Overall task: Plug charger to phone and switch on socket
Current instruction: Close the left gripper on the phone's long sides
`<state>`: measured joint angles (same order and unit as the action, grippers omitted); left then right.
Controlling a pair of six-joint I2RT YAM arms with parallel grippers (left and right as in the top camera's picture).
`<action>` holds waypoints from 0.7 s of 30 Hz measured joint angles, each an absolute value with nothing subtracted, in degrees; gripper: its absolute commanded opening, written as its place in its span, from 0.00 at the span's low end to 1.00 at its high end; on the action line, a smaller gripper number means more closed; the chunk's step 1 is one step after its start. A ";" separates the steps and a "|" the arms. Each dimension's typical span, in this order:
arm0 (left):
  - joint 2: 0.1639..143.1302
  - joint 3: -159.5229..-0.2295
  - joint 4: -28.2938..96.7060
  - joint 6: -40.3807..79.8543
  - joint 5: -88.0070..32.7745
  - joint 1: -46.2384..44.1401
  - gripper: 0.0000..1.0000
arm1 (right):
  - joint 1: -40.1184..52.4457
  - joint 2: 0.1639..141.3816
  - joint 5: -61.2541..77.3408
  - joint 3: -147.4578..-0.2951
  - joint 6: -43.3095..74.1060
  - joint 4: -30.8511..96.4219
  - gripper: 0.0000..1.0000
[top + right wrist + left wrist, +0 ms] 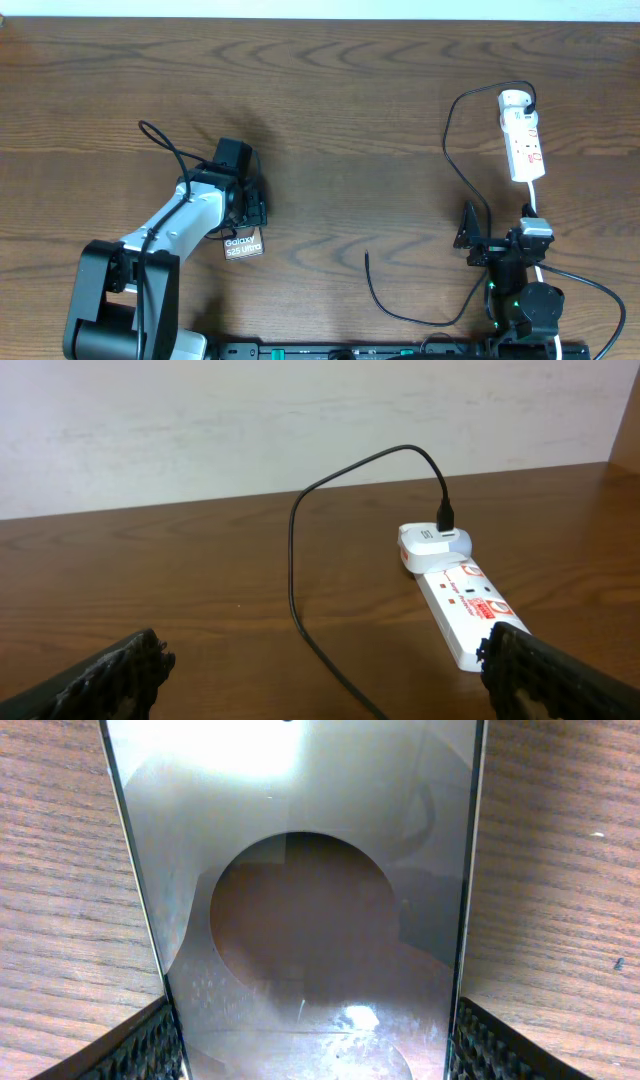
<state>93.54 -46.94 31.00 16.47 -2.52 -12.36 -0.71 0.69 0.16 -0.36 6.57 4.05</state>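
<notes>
The phone [243, 245], with a bronze screen and white "Galaxy" lettering, lies at the left of the table. Its shiny screen [300, 900] fills the left wrist view. My left gripper [246, 208] is shut on the phone's long edges, one finger [150, 1045] on each side. The white socket [524, 140] lies at the far right, also seen in the right wrist view [465, 600]. The charger's black cable [452, 140] runs from a white adapter [432, 545] in the socket and ends in a loose tip [367, 255] mid-table. My right gripper [497, 242] is open and empty, just short of the socket.
The socket's thick white cord [536, 205] runs back toward the right arm's base. The charger's cable loops across the wood [420, 318] in front of the right arm. A pale wall [300, 420] stands behind the table's far edge.
</notes>
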 measured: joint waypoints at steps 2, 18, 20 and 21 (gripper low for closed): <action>93.54 -46.94 31.00 16.47 -2.52 -12.36 0.14 | -0.71 0.69 0.16 -0.36 6.57 4.05 0.99; 93.41 -46.94 30.89 16.47 -2.55 -12.36 0.07 | -0.71 0.69 0.16 -0.36 6.57 4.05 0.99; 93.23 -46.85 30.46 16.47 -2.68 -12.36 0.08 | -0.71 0.69 0.16 -0.36 6.57 4.05 0.99; 93.10 -46.81 30.17 16.47 -2.85 -12.36 0.08 | -0.71 0.69 0.16 -0.36 6.57 4.05 0.99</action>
